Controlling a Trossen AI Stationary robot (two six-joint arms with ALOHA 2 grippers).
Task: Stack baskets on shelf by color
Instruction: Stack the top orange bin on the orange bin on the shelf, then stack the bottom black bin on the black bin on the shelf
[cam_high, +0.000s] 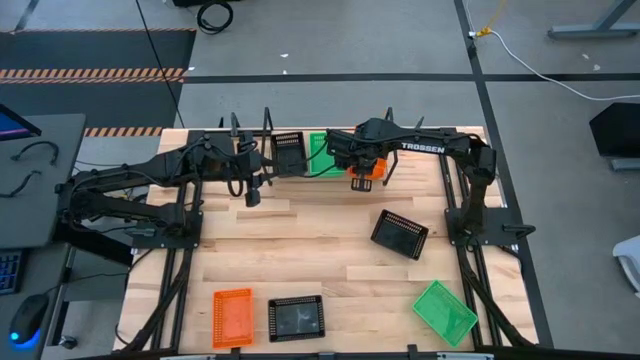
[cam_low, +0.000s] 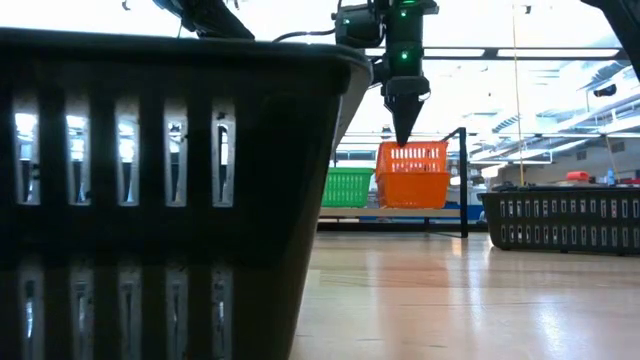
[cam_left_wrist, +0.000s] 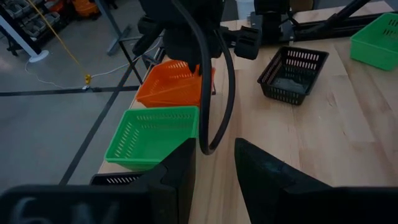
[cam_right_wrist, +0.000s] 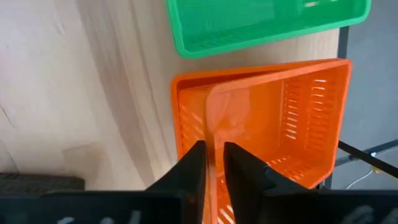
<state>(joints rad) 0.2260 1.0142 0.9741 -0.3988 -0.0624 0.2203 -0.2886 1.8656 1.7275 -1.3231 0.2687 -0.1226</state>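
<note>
Working across from the left, we see our left gripper (cam_high: 252, 197) hovering over the table just before the shelf (cam_high: 262, 131), fingers slightly apart, holding nothing; on the shelf sit a black basket (cam_high: 289, 152), a green basket (cam_high: 320, 150), then a tilted orange basket (cam_high: 364, 168); our right gripper (cam_right_wrist: 212, 163) straddles its wall, fingers narrowly apart.

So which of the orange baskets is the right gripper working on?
The orange basket on the shelf, beside the green basket on the shelf, directly under the right gripper. Of the other two orange baskets, one sits under it on the shelf and one lies at the table's near edge.
</note>
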